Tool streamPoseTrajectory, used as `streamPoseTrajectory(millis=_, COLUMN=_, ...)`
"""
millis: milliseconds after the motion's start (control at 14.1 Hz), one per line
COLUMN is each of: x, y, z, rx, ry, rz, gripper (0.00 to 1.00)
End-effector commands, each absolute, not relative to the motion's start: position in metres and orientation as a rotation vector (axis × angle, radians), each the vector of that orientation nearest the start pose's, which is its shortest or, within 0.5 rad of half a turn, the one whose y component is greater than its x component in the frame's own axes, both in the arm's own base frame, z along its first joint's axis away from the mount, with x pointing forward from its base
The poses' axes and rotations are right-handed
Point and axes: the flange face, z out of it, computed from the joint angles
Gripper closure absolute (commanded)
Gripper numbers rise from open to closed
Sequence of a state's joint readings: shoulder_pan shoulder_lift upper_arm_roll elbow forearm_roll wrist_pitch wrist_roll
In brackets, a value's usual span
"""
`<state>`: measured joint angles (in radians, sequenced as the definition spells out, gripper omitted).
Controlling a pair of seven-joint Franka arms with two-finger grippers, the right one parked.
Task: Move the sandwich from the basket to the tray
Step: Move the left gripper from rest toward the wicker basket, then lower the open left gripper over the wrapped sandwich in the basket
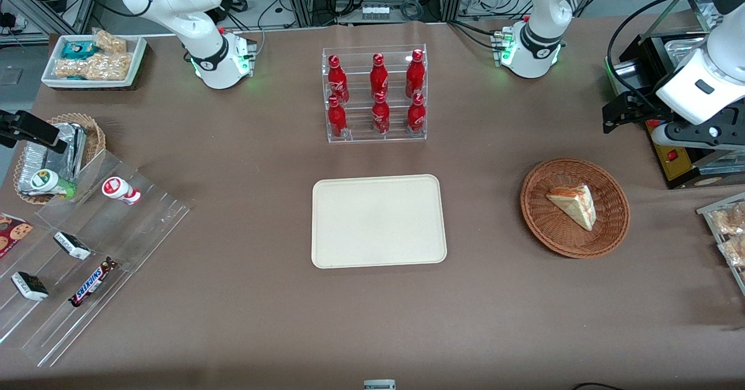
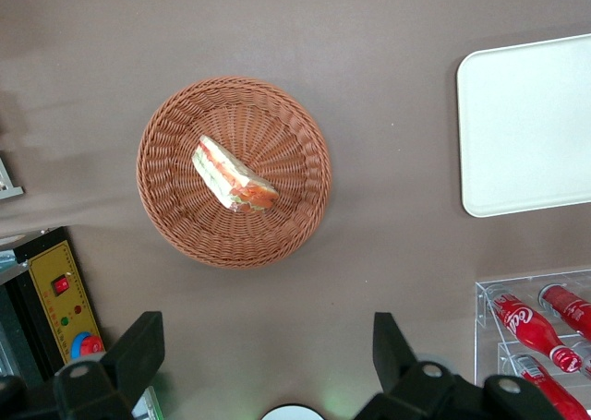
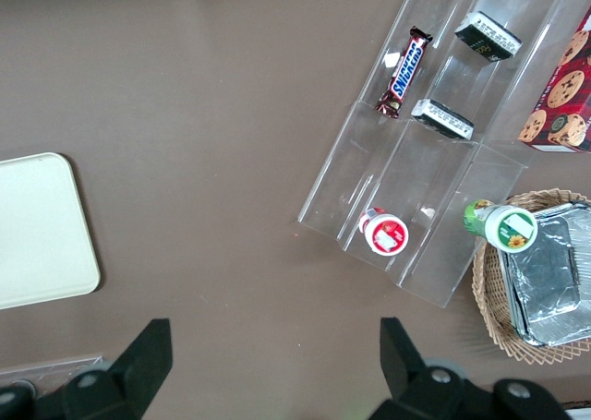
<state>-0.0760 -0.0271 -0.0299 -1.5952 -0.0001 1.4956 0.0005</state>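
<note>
Sandwich [image 1: 573, 205] lies in wicker basket [image 1: 611, 227]; tray [image 1: 378, 221] sits bare. Gripper [image 2: 268, 365] hovers beside the basket, fingers [image 2: 138, 351] spread wide, holding nothing.

the sandwich [image 1: 573, 204] lies in the basket [image 1: 538, 212], toward the working arm's end of the tabletop [image 1: 233, 320]. the tray [image 1: 378, 221] sits mid-tabletop, well apart from the basket, nearer the front camera than the bottle rack [image 1: 375, 94]. the gripper [image 2: 268, 365] hangs above the tabletop beside the basket, fingers [image 2: 138, 346] spread wide.
</note>
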Motion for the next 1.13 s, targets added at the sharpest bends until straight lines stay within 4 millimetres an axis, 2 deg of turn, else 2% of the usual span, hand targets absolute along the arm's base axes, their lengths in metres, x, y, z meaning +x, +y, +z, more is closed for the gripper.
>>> streamPoseTrajectory(millis=0, x=0.531, y=-0.056, z=0.624, rx=-3.114, ry=0.173, rz=0.125, gripper=0.00)
streamPoseTrajectory(millis=354, x=0.532, y=-0.055, z=0.619, rx=-3.113, ry=0.168, rz=0.147, gripper=0.00)
streamPoseTrajectory(millis=567, x=0.538, y=-0.048, z=0.599, rx=-3.110, ry=0.131, rz=0.206, gripper=0.00)
streamPoseTrajectory(millis=638, x=0.542, y=-0.047, z=0.587, rx=-3.107, ry=0.121, rz=0.235, gripper=0.00)
streamPoseTrajectory(millis=780, x=0.549, y=-0.030, z=0.566, rx=-3.108, ry=0.070, rz=0.264, gripper=0.00)
streamPoseTrajectory(millis=850, x=0.551, y=-0.028, z=0.552, rx=-3.108, ry=0.061, rz=0.276, gripper=0.00)
streamPoseTrajectory(millis=1063, x=0.548, y=-0.026, z=0.492, rx=-3.106, ry=0.050, rz=0.291, gripper=0.00)
